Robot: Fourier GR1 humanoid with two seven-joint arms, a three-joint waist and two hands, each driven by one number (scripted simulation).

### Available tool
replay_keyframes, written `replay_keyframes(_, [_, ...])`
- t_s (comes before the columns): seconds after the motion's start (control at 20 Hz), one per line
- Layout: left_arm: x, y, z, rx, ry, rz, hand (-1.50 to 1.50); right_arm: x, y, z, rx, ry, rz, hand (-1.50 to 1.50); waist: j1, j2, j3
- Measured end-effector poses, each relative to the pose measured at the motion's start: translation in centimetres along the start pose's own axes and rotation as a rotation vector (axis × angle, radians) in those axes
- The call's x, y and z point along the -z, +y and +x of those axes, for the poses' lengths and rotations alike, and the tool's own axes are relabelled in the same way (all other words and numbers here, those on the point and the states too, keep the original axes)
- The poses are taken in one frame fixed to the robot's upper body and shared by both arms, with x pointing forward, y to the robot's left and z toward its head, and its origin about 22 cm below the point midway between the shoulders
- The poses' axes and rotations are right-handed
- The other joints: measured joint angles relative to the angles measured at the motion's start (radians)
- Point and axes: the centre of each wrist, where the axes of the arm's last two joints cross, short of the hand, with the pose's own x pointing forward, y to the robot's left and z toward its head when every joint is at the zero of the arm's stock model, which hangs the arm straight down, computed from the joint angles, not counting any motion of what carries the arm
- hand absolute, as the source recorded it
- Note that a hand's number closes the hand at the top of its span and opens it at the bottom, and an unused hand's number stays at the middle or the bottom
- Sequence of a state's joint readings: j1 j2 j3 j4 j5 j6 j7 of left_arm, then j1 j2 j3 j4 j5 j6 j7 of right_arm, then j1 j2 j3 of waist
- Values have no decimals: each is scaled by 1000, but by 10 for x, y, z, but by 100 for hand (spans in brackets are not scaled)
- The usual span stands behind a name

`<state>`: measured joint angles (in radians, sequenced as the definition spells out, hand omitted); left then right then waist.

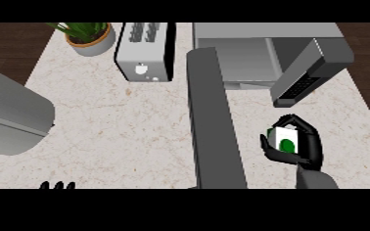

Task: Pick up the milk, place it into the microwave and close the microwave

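- The right hand [302, 144] is at the near right of the counter [123, 127], its fingers and thumb curled round the milk [285, 140], a small white carton with a green round mark on its face.
- The milk is held up off the counter top, in front of the microwave [267, 49] and on the near side of it, not yet inside.
- The microwave stands at the far right of the counter with its grey cavity showing; its door [311, 73] is swung open on the left and juts toward the near side, and its control panel is at the right.
- A long dark grey slab [213, 122] runs from near the microwave's left front corner down to the near edge, just left of the hand; it is the open microwave door.
- A toaster [145, 51] sits to the left of the microwave, at the far middle of the counter, its slots facing up.
- A potted plant [90, 36] with green leaves stands at the far left corner, beside the toaster.
- A large grey rounded object [22, 115] intrudes at the left edge.
- The left hand [56, 185] shows only as fingertips at the near left edge, straight and pointing up, at rest and holding nothing.
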<state>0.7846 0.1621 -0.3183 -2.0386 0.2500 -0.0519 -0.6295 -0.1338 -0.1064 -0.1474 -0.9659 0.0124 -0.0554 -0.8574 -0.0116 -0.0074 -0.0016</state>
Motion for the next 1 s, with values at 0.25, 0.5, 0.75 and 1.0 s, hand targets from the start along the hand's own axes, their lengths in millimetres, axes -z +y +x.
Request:
replay_keyframes(0.25, [-2, 3, -4, 5, 4, 26, -150, -11, 5, 28, 142, -18, 31, 150, 1, 1, 0])
replay_keyframes(0.5, [-9, -3, -4, 2, 4, 34, -150, -1, 23, 56, 251, -25, 32, 150, 9, 3, 1])
replay_keyframes(0.75, [-11, 1, -2, 0, -1, 37, -150, 13, 50, 69, 212, -36, 35, 150, 16, 5, 1])
replay_keyframes(1.0, [-10, 15, -2, 4, 0, 45, -150, 35, 74, 67, 159, -22, 38, 150, 21, 7, 1])
